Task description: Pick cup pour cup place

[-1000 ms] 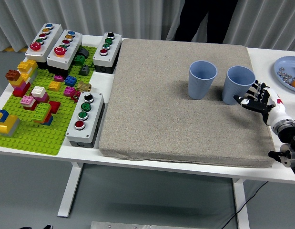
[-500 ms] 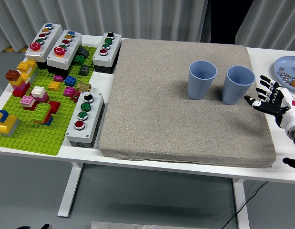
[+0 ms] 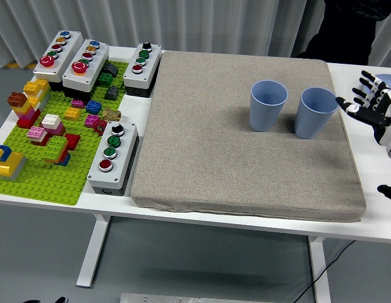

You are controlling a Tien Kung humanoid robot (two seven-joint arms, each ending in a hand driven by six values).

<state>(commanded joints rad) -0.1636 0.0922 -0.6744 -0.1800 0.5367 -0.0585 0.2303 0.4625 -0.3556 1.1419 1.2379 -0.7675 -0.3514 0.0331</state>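
Two blue cups stand upright on the grey mat: the left cup and the right cup, close together. My right hand hovers just right of the right cup, at the mat's right edge, fingers spread and holding nothing. It is apart from the cup. The left arm is out of the picture.
A green baseplate with coloured bricks and several grey button boxes fill the table's left side. A person in dark clothes stands at the far right. A plate at the right edge is mostly hidden behind my hand.
My right hand has drawn back from the right cup, moving right and up toward the table's far right. The person at the back has shifted to the right.
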